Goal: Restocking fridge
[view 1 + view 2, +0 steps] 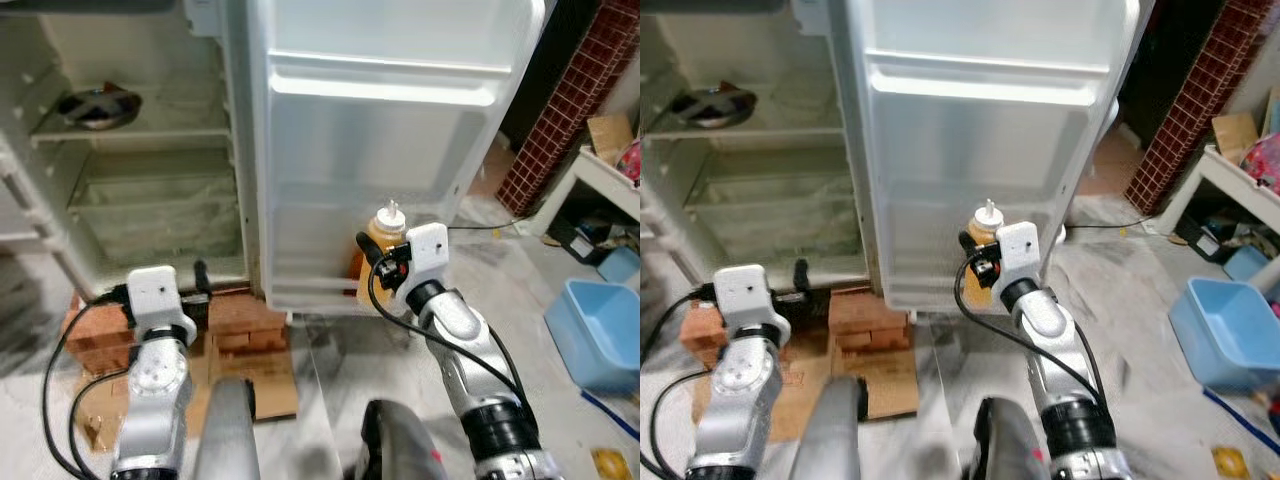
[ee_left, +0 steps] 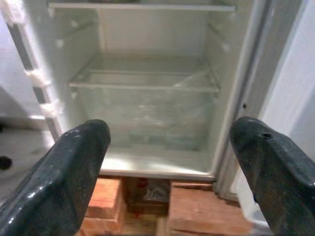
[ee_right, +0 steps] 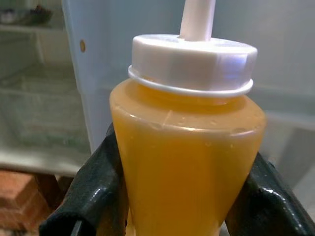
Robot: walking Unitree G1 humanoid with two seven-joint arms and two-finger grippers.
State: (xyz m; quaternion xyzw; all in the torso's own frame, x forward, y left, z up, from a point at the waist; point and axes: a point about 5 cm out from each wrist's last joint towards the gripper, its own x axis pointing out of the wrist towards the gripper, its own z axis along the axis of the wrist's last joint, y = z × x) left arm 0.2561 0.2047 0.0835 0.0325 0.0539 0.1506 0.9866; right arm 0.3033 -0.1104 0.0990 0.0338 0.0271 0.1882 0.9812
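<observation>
The squeeze bottle (image 3: 189, 147) of orange-yellow sauce, with a white screw cap and a white nozzle, stands upright in the right gripper (image 3: 187, 196), whose two black fingers (image 3: 93, 196) are clamped on either side of its body. Seen from the head, the bottle (image 1: 385, 235) is held low against the inner face of the open fridge door (image 1: 380, 150), at the level of the door's bottom rack and just beside its white liner; whether it rests on the rack cannot be told.

The door stands swung open in the middle of the scene, its pale plastic liner ribbed with a shelf rail across the upper part. To its left is the fridge interior (image 1: 150, 190): a clear crisper drawer (image 2: 142, 108) low down under a glass shelf, and on a higher shelf a metal bowl (image 1: 97, 106). The left gripper (image 2: 167, 172) hovers in front of this lower compartment with its fingers spread wide apart and nothing between them.

The fridge rests on red bricks (image 1: 240, 325), with flattened cardboard (image 1: 260, 385) on the pale marble floor (image 1: 360, 370) near the robot. Far to the right are a brick-patterned wall (image 1: 570, 110), a white shelf unit (image 1: 600, 180) and a blue plastic bin (image 1: 600, 330) on the floor.
</observation>
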